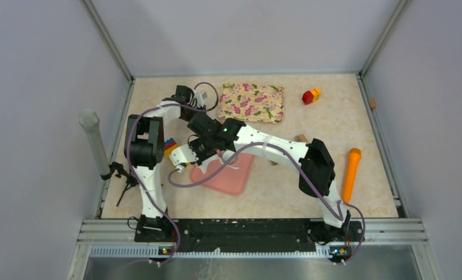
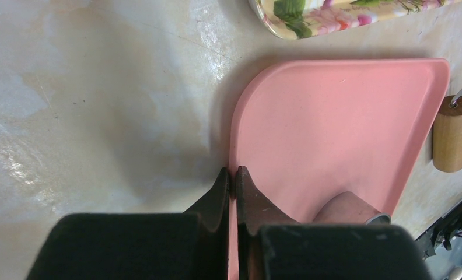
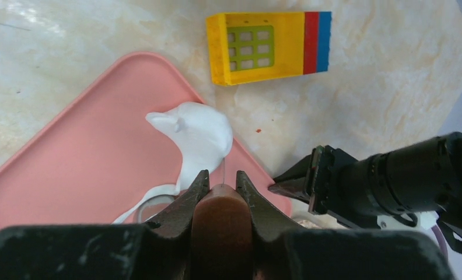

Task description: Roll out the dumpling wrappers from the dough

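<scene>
Two bent arms (image 1: pixel 263 143) (grippers (image 2: pixel 233 175) (image 3: pixel 221 178) at mat (image 2: pixel 333 128))

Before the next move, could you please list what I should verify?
1. Left fingers pinching the pink mat edge: ok.
2. Right fingers shut on the brown wooden cylinder: ok.
3. Dough on the mat: ok.
4. Dough flat and even: not ok, lumpy and irregular.
5. Yellow block off the mat: ok.
</scene>
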`<state>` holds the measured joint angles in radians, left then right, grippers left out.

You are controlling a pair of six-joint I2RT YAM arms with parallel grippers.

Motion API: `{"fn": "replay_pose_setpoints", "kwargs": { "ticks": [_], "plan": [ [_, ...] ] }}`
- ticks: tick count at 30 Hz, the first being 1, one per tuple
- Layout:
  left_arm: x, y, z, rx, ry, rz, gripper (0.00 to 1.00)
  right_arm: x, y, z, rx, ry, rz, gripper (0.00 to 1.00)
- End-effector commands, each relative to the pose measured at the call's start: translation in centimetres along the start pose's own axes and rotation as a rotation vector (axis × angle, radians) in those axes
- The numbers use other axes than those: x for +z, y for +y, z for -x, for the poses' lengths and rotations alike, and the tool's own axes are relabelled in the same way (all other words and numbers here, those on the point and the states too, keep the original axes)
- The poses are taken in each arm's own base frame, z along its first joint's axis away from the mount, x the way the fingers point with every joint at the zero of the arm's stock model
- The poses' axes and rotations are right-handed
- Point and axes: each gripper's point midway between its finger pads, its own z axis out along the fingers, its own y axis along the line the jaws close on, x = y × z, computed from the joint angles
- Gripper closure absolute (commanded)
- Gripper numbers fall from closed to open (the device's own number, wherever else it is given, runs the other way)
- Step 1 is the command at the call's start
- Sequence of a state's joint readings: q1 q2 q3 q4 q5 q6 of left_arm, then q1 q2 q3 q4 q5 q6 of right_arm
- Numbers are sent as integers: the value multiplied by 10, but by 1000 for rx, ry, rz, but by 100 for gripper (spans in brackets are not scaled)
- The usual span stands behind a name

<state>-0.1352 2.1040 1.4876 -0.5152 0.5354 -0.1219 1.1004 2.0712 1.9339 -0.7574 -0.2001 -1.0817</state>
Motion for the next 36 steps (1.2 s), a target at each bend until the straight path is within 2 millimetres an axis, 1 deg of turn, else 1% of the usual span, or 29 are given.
{"fn": "replay_pose_setpoints", "kwargs": {
  "ticks": [1, 3, 7, 13, 16, 23, 25, 27, 28, 30, 33, 36],
  "plan": [
    [7, 9, -2, -24, -4, 3, 100, -37, 29, 39, -92, -125, 134, 100],
    [7, 9, -2, -26, -5, 6, 100, -43, 43, 43, -97, -147, 183, 100],
    [7, 10, -2, -27, -5, 9, 100, -57, 63, 51, -113, -171, 248, 100],
    [7, 10, -1, -28, -6, 13, 100, -74, 90, 59, -127, -201, 324, 100],
    [7, 10, -1, -29, -7, 14, 100, -77, 98, 66, -132, -220, 347, 100],
    [7, 11, -1, -33, -7, 15, 100, -83, 108, 79, -112, -257, 380, 100],
    [7, 11, -1, -33, -7, 13, 100, -85, 104, 83, -89, -270, 357, 100],
    [7, 11, -1, -34, -6, 11, 100, -87, 93, 89, -42, -280, 309, 100],
    [7, 11, -1, -33, -6, 11, 100, -89, 88, 92, -25, -289, 287, 100],
    [7, 11, -1, -34, -6, 11, 100, -91, 69, 96, 31, -286, 205, 100],
    [8, 11, -2, -33, -5, 10, 100, -97, 43, 86, 110, -260, 95, 100],
    [7, 11, -1, -35, -6, 8, 100, -104, 25, 63, 211, -223, 3, 100]
  ]
}}
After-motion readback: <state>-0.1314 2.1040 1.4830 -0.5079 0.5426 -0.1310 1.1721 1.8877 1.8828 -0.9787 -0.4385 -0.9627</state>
